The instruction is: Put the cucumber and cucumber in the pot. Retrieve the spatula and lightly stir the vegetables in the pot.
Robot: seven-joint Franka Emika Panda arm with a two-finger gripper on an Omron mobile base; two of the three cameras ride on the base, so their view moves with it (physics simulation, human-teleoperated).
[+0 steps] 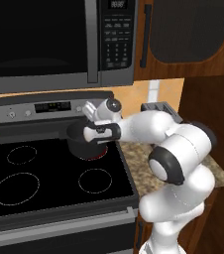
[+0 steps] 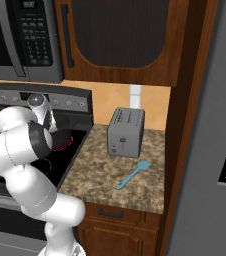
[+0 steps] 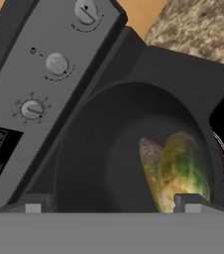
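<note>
Jaws spread wide above pot [image 3: 109, 149] holding cucumbers [image 3: 176, 171].

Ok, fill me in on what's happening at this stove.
The robot arm is reaching over the stove's back right burner, with its gripper open just above the dark pot. The hand view shows yellow-green cucumber lying inside the pot; how many pieces cannot be told. The gripper holds nothing. The blue spatula lies untouched on the granite counter in front of the toaster, so the stirring has not begun.
</note>
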